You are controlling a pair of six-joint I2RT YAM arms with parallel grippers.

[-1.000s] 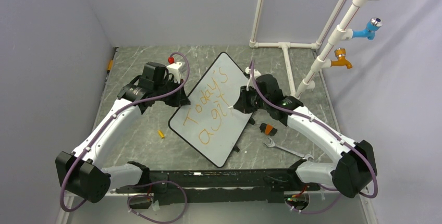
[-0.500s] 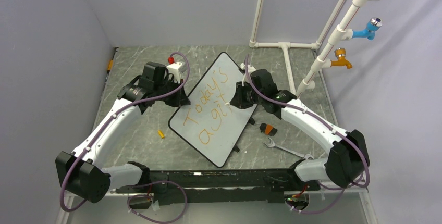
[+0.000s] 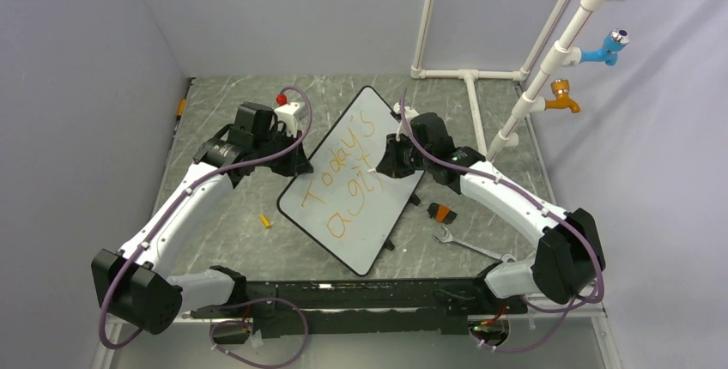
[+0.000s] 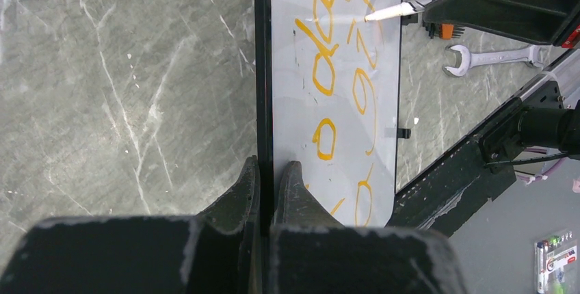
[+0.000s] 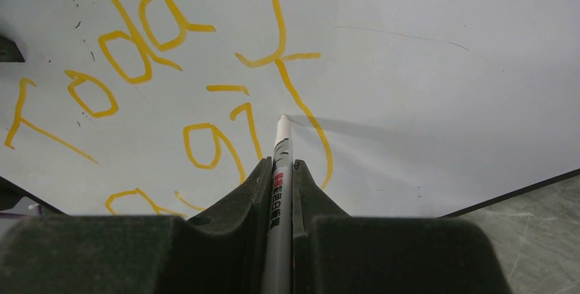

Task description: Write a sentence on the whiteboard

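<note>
Clamps marker (image 5: 279,195) in right gripper (image 5: 282,167), pinches whiteboard (image 5: 424,48) rim in left gripper (image 4: 268,171); risks smearing the sentence (image 5: 229,89) or tilting the whiteboard if pressed too hard.

A robotics lab test cell is what's being seen here. A grey marbled table (image 3: 232,214) is boxed in by plain pale walls (image 3: 86,60). The left arm (image 3: 185,206) and right arm (image 3: 506,202) are bolted to a black rail (image 3: 360,296), and purple cables (image 3: 296,120) are looped over them. A white pipe frame (image 3: 549,51) is fitted with a blue tap (image 3: 605,47) and an orange tap (image 3: 562,97). A wrench (image 3: 464,242) and the whiteboard (image 3: 378,214) are laid out on the table.
</note>
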